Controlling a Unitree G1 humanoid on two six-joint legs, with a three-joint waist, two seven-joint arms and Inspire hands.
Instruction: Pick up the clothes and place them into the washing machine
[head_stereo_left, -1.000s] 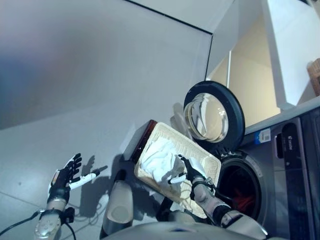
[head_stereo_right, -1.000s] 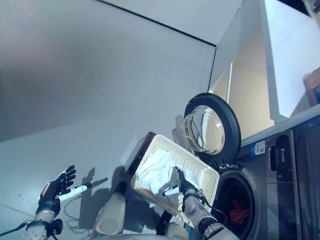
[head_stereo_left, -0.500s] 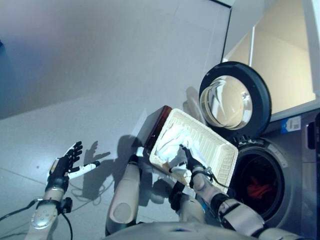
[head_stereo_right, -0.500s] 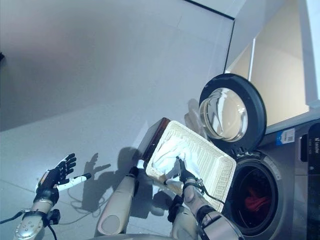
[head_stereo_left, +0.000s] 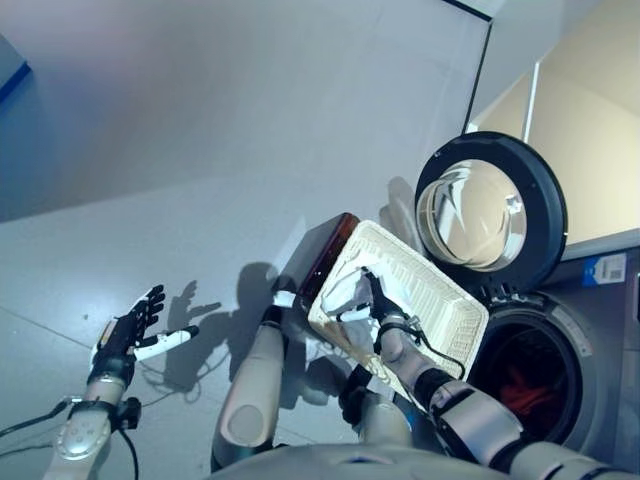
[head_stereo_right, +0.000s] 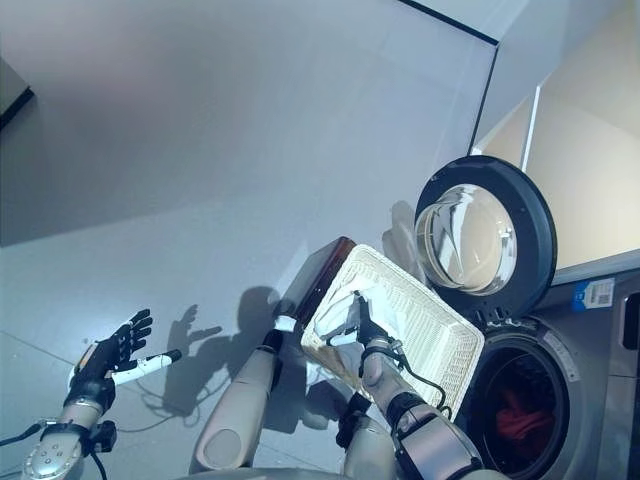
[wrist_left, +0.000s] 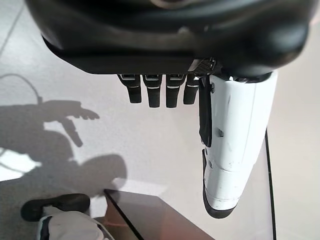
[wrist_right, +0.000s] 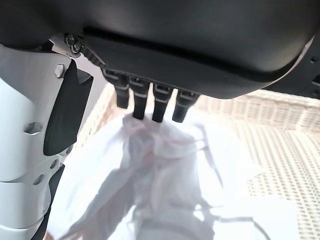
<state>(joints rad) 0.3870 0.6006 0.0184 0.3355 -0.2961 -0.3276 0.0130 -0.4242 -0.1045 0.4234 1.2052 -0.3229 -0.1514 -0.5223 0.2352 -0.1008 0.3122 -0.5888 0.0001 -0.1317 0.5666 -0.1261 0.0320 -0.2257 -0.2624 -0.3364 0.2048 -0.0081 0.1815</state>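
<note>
With the right robot hand (head_stereo_left: 372, 303) open over the clothes (wrist_right: 165, 170) in the basket (head_stereo_left: 445, 310), curl deep into the bunched cloth (left robot hand (head_stereo_left: 128, 335) idles open, well clear) before swinging to the washer (head_stereo_left: 530, 375).

One basket (head_stereo_left: 440, 310), one washing machine (head_stereo_left: 580, 330)

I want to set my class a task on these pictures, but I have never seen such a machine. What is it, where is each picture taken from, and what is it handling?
It is a two-armed humanoid robot doing laundry. Two pictures come from cameras on its head, looking down; the other two come from cameras on its wrists, looking along each robot hand. On a dark red-brown stand sits a white woven laundry basket with white clothes inside, beside a washing machine whose round door is open; something red already lies in the drum. The right robot hand reaches into the basket, fingers at the clothes, nothing gripped yet. The left robot hand hangs open and empty above the floor.
</note>
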